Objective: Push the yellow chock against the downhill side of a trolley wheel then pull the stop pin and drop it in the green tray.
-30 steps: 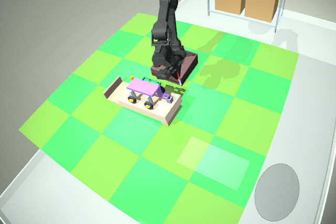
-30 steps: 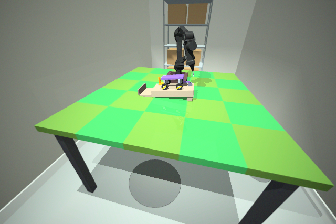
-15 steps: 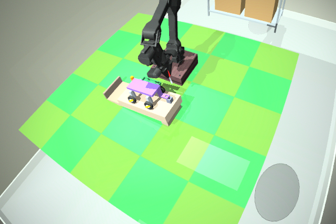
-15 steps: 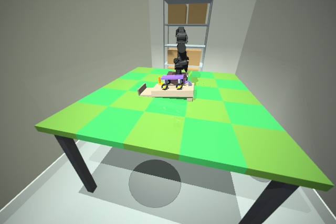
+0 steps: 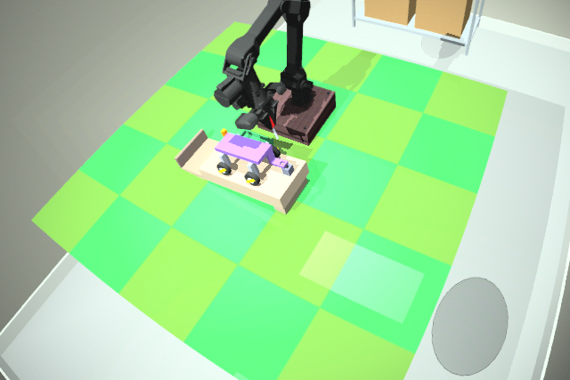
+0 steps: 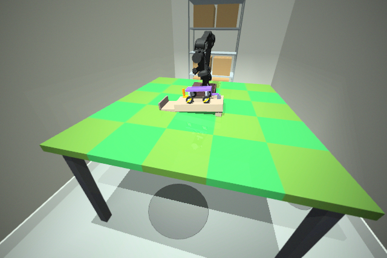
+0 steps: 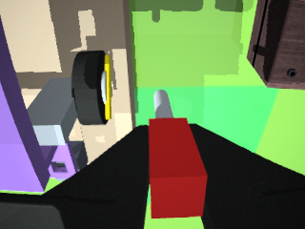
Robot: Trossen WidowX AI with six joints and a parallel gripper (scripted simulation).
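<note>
My gripper (image 5: 272,119) is shut on the red-headed stop pin (image 5: 272,125) (image 7: 177,155), held clear of the ramp beside the trolley's far side, its grey shaft pointing down. The purple trolley (image 5: 243,147) (image 6: 199,89) (image 7: 16,164) stands on the beige ramp (image 5: 266,188) (image 6: 199,107) (image 7: 120,64). The chock's orange handle (image 5: 223,132) (image 6: 183,92) stands upright at the trolley's downhill end; its wheel contact is hidden. A dark green outline behind the trolley, perhaps the green tray (image 5: 248,133), is mostly hidden.
A grey block (image 5: 288,169) (image 6: 218,96) (image 7: 48,107) sits by the trolley's uphill tongue. A brown end board (image 5: 191,148) (image 6: 163,103) closes the ramp's low end. The arm's dark wooden base (image 5: 317,113) (image 7: 283,45) is behind the ramp.
</note>
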